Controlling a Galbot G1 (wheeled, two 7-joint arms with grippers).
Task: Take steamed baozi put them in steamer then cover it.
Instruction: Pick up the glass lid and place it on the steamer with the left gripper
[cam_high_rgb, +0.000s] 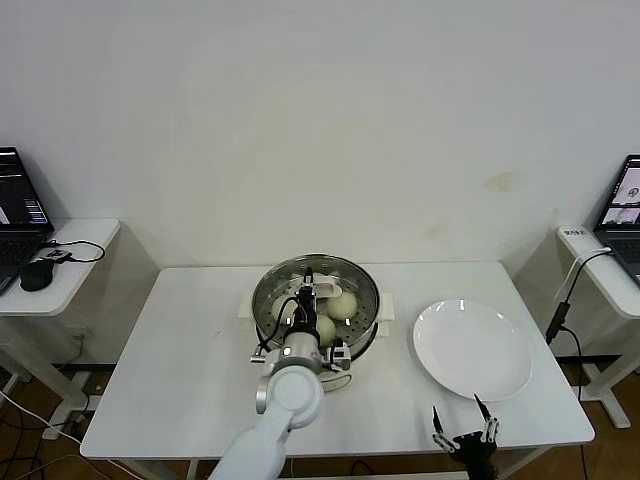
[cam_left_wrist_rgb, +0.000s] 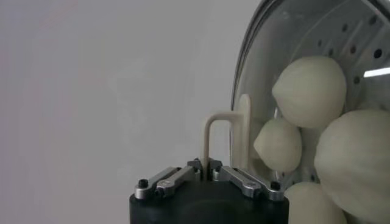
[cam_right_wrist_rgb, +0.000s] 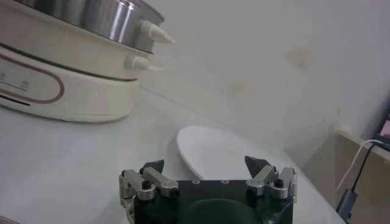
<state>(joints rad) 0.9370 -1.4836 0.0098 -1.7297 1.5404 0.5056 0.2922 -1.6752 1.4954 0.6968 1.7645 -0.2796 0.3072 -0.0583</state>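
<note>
Left gripper (cam_high_rgb: 318, 292) jaws clamped on glass lid's (cam_left_wrist_rgb: 268, 73) upright cream handle (cam_left_wrist_rgb: 214, 141) over steamer (cam_high_rgb: 268, 300) with baozi (cam_high_rgb: 343, 305); right gripper (cam_high_rgb: 466, 432) jaws apart, white tabletop (cam_high_rgb: 190, 380).

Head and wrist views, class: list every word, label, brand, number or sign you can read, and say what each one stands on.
Nothing can be read.
Left laptop screen: window content, too small to read.
Right laptop screen: images only, too small to read.
Tag on the right side table: blurred.
Steamer base: pink outline only, no text.
Plate: blank.
</note>
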